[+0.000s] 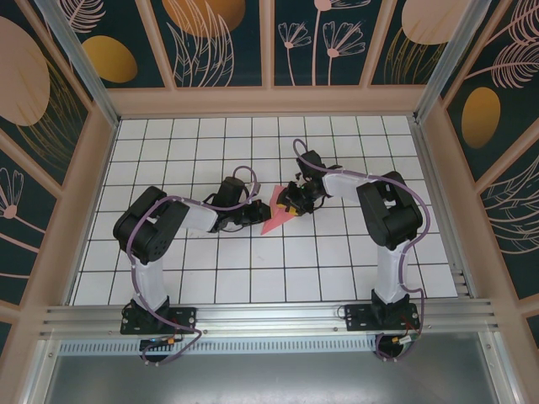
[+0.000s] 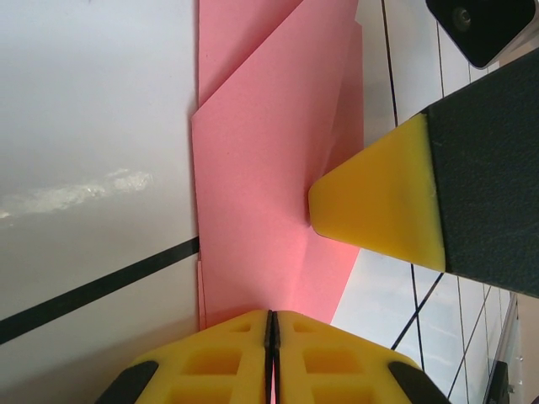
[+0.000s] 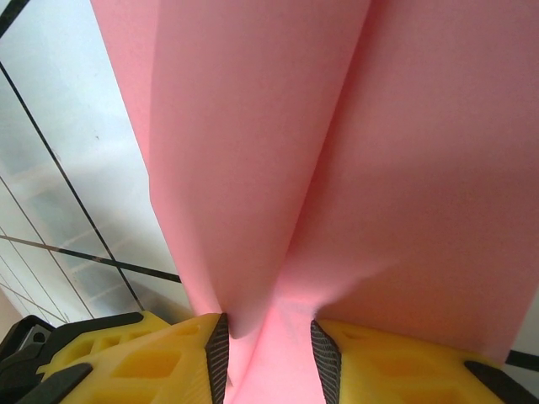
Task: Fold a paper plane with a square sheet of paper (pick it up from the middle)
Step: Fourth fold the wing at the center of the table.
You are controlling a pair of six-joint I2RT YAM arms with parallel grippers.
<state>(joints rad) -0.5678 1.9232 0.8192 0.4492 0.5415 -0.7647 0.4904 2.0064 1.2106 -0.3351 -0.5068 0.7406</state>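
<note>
both grippers (image 1: 268,208) low on paper (image 1: 274,215)

Overhead: both grippers' fingertips too small and dark to tell apart; upper part of folded pink paper (image 1: 274,215) hidden under right gripper (image 1: 292,204)
Left wrist: paper cut off at 12 o'clock edge, lower end hidden behind left gripper (image 2: 271,337) at 6 o'clock
Right wrist: paper's edges run past frame at 12 and 3 o'clock; overall shape untellable

Paper plane (image 1: 275,215) lies between both arms' jaws.
</note>
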